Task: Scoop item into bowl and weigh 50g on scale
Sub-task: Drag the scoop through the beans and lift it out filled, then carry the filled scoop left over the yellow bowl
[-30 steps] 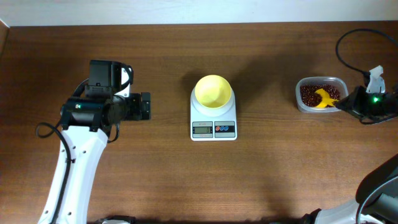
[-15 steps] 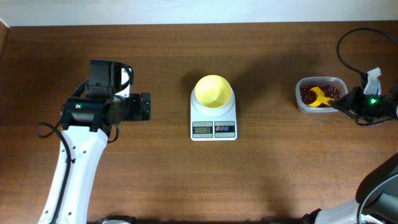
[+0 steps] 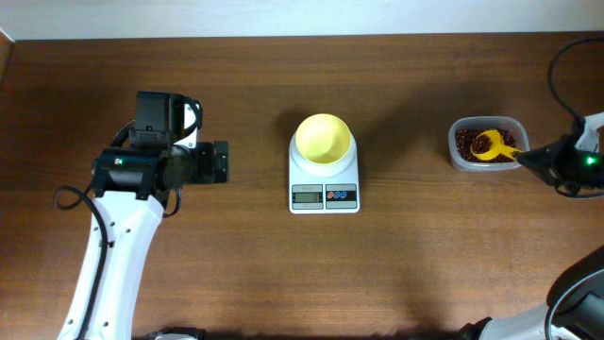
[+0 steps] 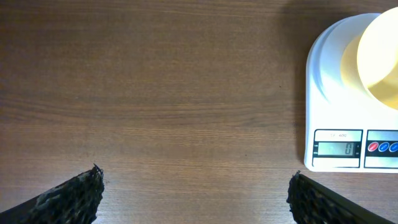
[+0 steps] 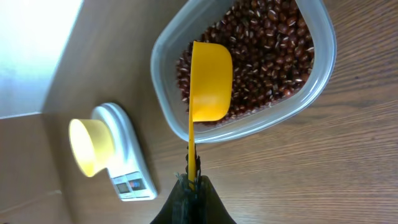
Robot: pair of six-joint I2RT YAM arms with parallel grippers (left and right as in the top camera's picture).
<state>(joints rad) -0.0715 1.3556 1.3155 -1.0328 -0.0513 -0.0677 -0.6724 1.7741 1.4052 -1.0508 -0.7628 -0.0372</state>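
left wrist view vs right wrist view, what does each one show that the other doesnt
Only the left wrist view shows the left claw, fingertips wide apart and empty, and the display reading 0. Only the right wrist view shows the right claw shut on the handle of the yellow scoop, its cup over the beans in the clear container. Both show the scale with the yellow bowl on it, and the wooden table.
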